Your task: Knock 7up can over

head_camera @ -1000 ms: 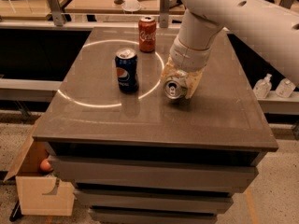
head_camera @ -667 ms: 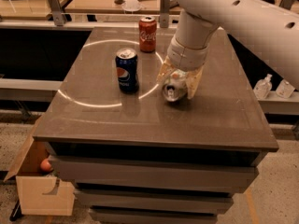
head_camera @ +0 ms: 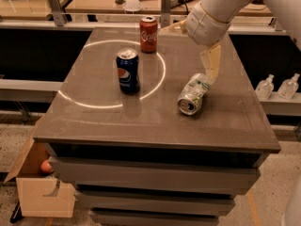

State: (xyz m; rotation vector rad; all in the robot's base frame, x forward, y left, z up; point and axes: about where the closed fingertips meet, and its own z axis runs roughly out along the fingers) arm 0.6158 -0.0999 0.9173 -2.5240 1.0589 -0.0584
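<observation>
Lowest in the frame, at lower left, an open cardboard box (head_camera: 44,194) sits on the floor against the table's base, with something small and orange inside. Above it the brown table (head_camera: 141,126) fills the middle of the picture.

The 7up can (head_camera: 193,94) lies on its side right of the table's centre. Its open-tab end points toward the front edge and its far end points up toward the gripper. It lies outside the pale ring (head_camera: 155,86) marked on the tabletop.

Left of it, inside the ring, the Pepsi can (head_camera: 128,71) stands upright. Further back, near the ring's far edge, the Coke can (head_camera: 148,34) also stands upright.

The gripper (head_camera: 192,48) hangs over the table's upper right part, above the 7up can. Its two cream fingers (head_camera: 210,62) are spread wide and hold nothing. One finger points down, its tip right at the can's far end, but whether they touch is unclear. The white arm (head_camera: 221,6) runs off the upper right corner.

At the right edge two small clear bottles (head_camera: 276,86) stand on a ledge.
</observation>
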